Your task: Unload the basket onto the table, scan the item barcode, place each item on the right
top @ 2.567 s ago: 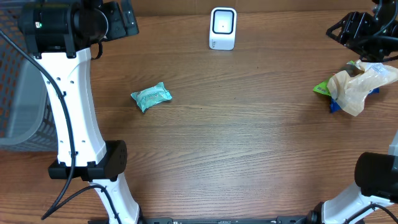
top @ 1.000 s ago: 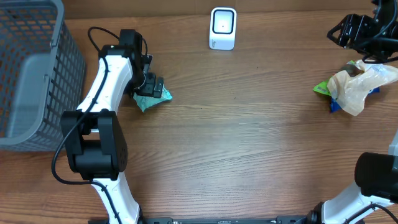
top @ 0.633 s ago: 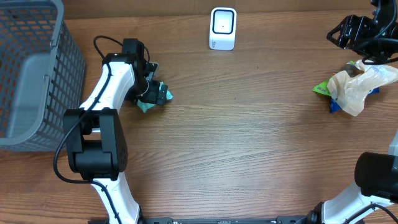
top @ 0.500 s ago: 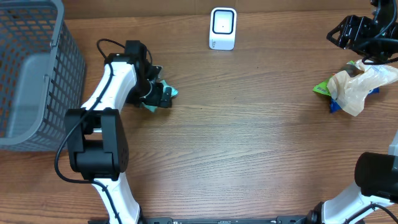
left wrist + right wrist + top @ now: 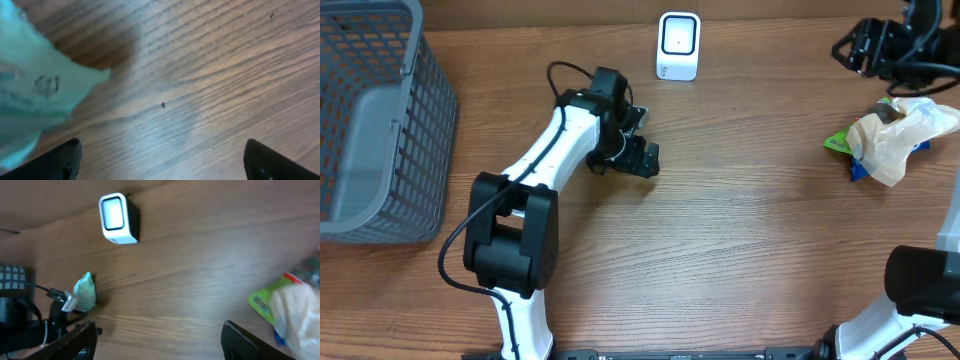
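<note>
teal packet [image 5: 85, 294]: lies on the table [image 5: 740, 250], below and left of the scanner, at the tip of the left arm.

the grey basket [image 5: 370, 130] stands at the far left edge of the table. the left arm [image 5: 555, 150] reaches right across the table. the left gripper [image 5: 162, 160] has its jaws wide apart, with bare wood between them; a blurred corner of the packet sits just beside one fingertip and points into the gap. the right gripper [image 5: 160, 337] hovers far right, jaws apart, nothing between them. a bag heap [image 5: 900, 140] lies at the right edge. the white scanner [image 5: 678, 45] stands at the far edge, centre.

packet axis: in the right wrist view the long axis runs roughly near-to-far, upper end towards the scanner.

change: half a second ago the packet lay further left; it now sits nearer the scanner, hidden under the gripper in the overhead view.
</note>
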